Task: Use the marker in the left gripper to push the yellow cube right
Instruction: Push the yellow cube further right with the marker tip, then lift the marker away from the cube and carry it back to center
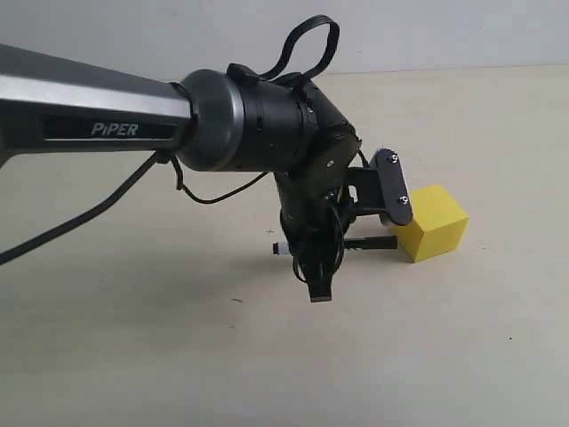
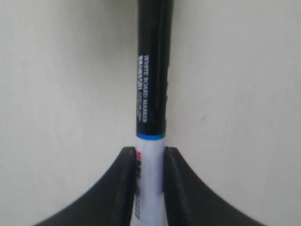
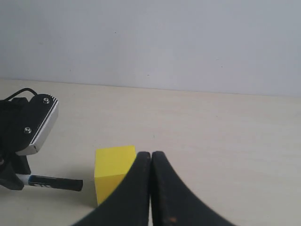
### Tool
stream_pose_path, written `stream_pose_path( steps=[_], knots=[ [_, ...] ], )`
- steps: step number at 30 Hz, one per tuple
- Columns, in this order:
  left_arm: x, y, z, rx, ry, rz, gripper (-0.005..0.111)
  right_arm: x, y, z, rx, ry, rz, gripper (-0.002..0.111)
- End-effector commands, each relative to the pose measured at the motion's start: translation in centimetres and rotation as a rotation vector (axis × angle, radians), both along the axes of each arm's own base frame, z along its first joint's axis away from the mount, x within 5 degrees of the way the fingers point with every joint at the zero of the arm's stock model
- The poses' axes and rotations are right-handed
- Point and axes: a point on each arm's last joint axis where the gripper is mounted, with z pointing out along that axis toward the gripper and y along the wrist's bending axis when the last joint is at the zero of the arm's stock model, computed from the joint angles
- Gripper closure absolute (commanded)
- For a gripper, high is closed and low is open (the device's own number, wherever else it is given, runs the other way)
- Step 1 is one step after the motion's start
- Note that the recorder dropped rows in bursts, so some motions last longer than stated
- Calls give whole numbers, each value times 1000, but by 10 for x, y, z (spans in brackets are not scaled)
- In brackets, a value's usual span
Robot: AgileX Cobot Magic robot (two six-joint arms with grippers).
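The yellow cube (image 1: 433, 222) sits on the beige table, right of my left gripper (image 1: 316, 253). That gripper points down and is shut on the marker (image 1: 356, 244), which lies level with its black cap toward the cube. In the right wrist view a small gap shows between the marker (image 3: 51, 181) tip and the yellow cube (image 3: 113, 169). In the left wrist view the fingers (image 2: 126, 179) of the left gripper (image 2: 150, 155) clamp the marker (image 2: 151, 94) by its white barrel. My right gripper (image 3: 151, 156) is shut on nothing, with the cube beyond its tips.
The left arm's bulky black body (image 1: 258, 120) and its cable (image 1: 89, 218) hang over the table (image 1: 133, 356). The wrist camera plate (image 1: 393, 185) hangs just above the cube's left edge. A pale wall (image 3: 188, 42) stands behind.
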Motion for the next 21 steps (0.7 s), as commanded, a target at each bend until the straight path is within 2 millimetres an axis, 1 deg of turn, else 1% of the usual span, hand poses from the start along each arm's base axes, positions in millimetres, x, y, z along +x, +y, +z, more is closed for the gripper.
stream_pose_path(
  steps=[1, 6, 8, 11, 17, 21],
  knots=[
    [8, 5, 0, -13, 4, 60, 107, 0, 0, -1, -2, -6, -6, 108],
    [15, -9, 5, -171, -66, 38, 107, 0, 0, -1, -2, -6, -6, 108],
    [17, -13, 9, -207, -78, 33, 107, 0, 0, -1, -2, -6, -6, 108],
    [17, -12, 11, -193, -71, 37, 107, 0, 0, -1, -2, -6, -6, 108],
    [13, -5, 8, -107, -21, 53, 107, 0, 0, -1, -2, -6, -6, 108],
    [12, -2, 7, -82, -6, 87, 107, 0, 0, -1, -2, -6, -6, 108]
  ],
)
